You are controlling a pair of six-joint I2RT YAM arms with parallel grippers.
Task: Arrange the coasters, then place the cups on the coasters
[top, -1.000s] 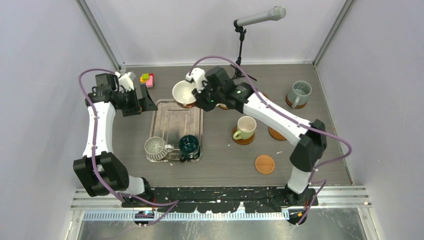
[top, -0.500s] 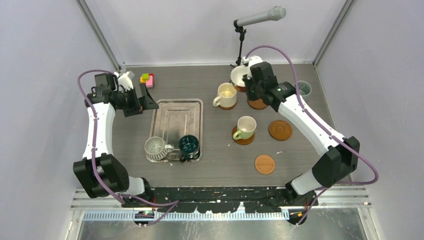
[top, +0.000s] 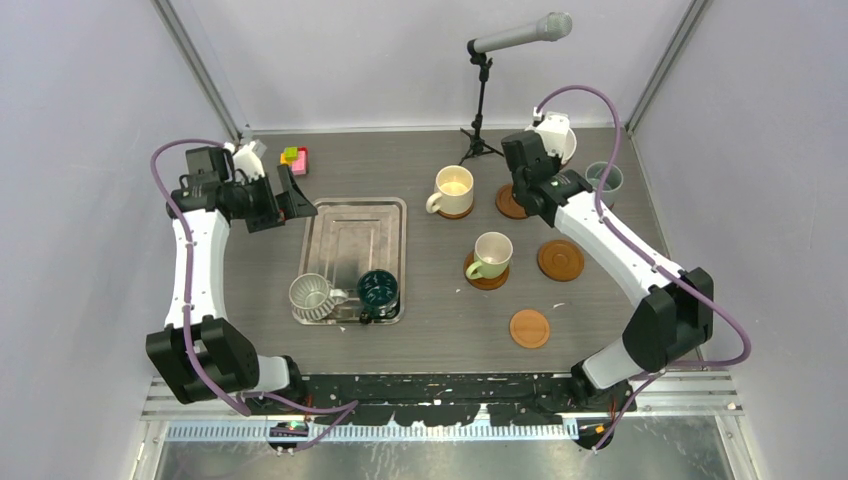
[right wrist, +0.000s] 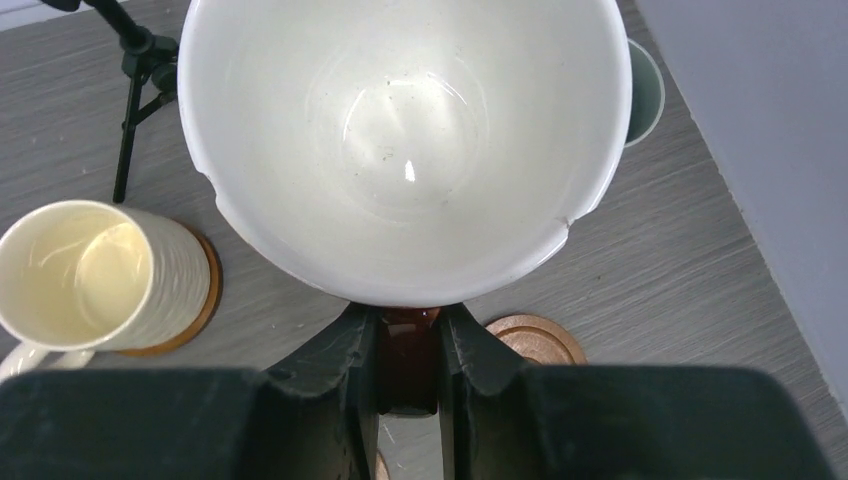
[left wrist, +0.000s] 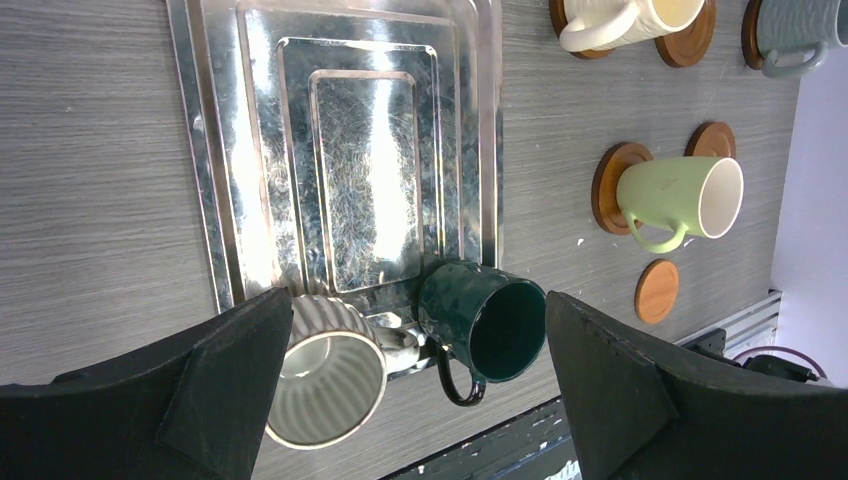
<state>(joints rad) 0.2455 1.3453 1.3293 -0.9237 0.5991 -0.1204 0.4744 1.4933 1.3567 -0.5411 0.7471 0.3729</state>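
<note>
Grey wood-grain table (top: 440, 310) in a white-walled booth, mic stand (top: 481, 100) at the far edge. All six coasters look laid out, so the step in hand is seating the cups.

Cream cup (top: 452, 189) and pale green cup (top: 491, 255) each sit on a coaster. Grey-blue cup (left wrist: 795, 35) at far right appears to be on one too, with a brown edge showing beside it.

Right pincer (right wrist: 408, 345) is clenched on the handle of the dark red-brown cup (right wrist: 400, 140). It holds the cup off the table at the far right, white inside facing the wrist camera. Tilt is hard to judge.

A bare far coaster (top: 511, 203) lies just beside that arm, between the cream and grey-blue cups. Likely target. Next move calls for:
- lowering the cup upright and centred on that disc
- letting go of the handle
- clearing both neighbouring cups

Two more bare coasters wait, a mid-right one (top: 560, 260) and a near one (top: 529, 328).

Left pincer (left wrist: 417, 300) is released, jaws wide, grasping nothing, hovering over the steel tray (left wrist: 370, 150). Ribbed silver-grey cup (left wrist: 325, 375) and dark teal cup (left wrist: 495, 330) stand side by side at the tray's near end. Those look like the last two to move.
</note>
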